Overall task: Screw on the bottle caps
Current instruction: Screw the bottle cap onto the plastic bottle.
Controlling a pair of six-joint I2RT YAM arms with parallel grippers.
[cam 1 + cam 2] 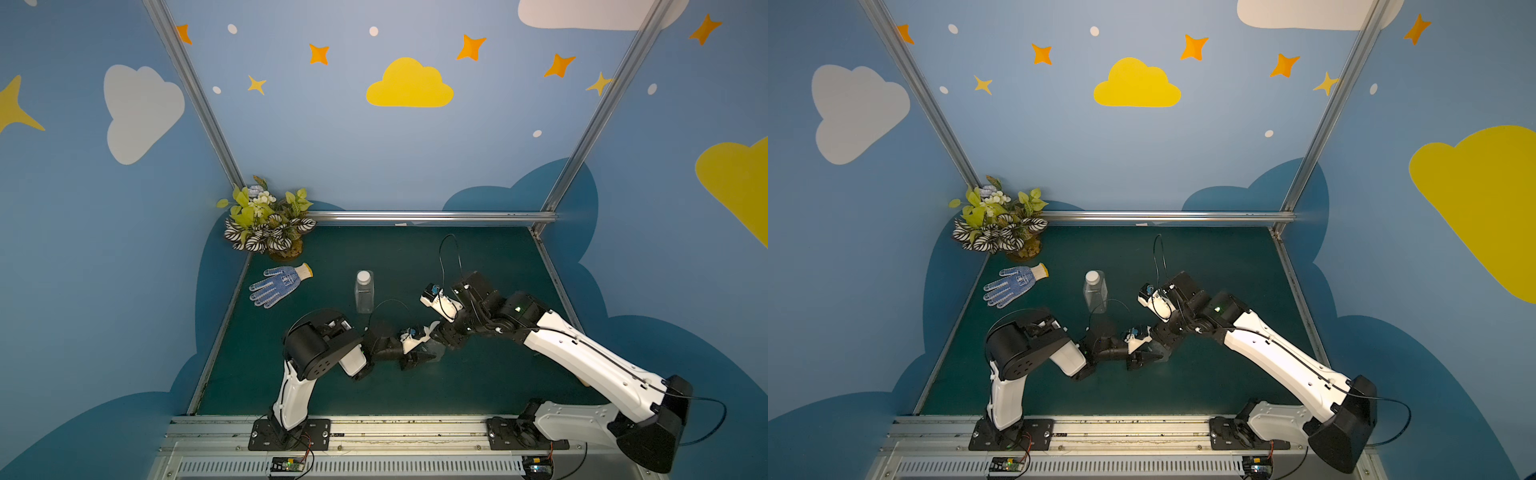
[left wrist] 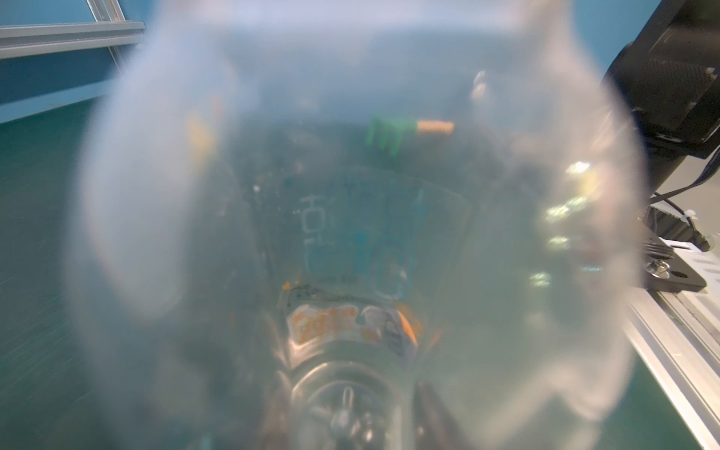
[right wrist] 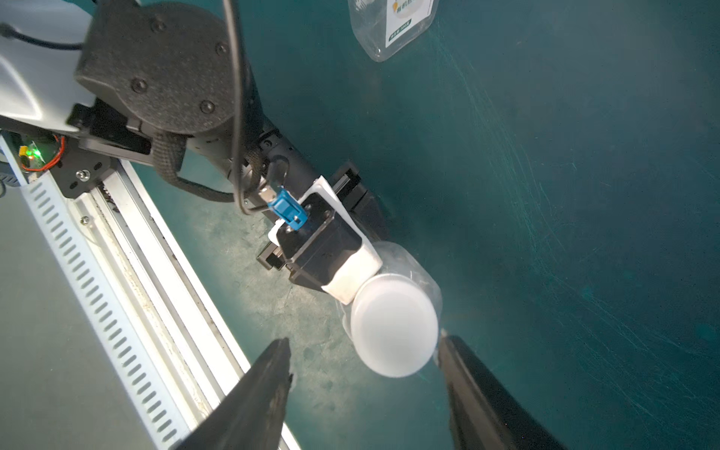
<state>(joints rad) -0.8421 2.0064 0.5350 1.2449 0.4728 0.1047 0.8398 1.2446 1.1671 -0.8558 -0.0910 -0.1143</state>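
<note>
The left gripper (image 1: 423,356) was clamped on the round bottle (image 3: 415,265) at the near middle of the bench (image 1: 478,386). The right gripper (image 3: 365,342), jaws apart, straddled its white cap (image 3: 393,323).

Clear plastic bottle (image 3: 417,265), matt white cap (image 3: 393,323)

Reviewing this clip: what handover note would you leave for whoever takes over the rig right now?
Left gripper: shut on the round bottle, at the front middle of the mat.
Right gripper: open, with its fingers on either side of the white cap that sits on that bottle's neck; one finger is at the cap's edge and the other is clear of it.
Rectangular bottle: stands free farther back, with the other cap on its neck.
Done: both caps are on their bottles.
Left: it cannot be seen whether the white cap is tight. It probably needs to be gripped and turned further, then both grippers released.
</note>
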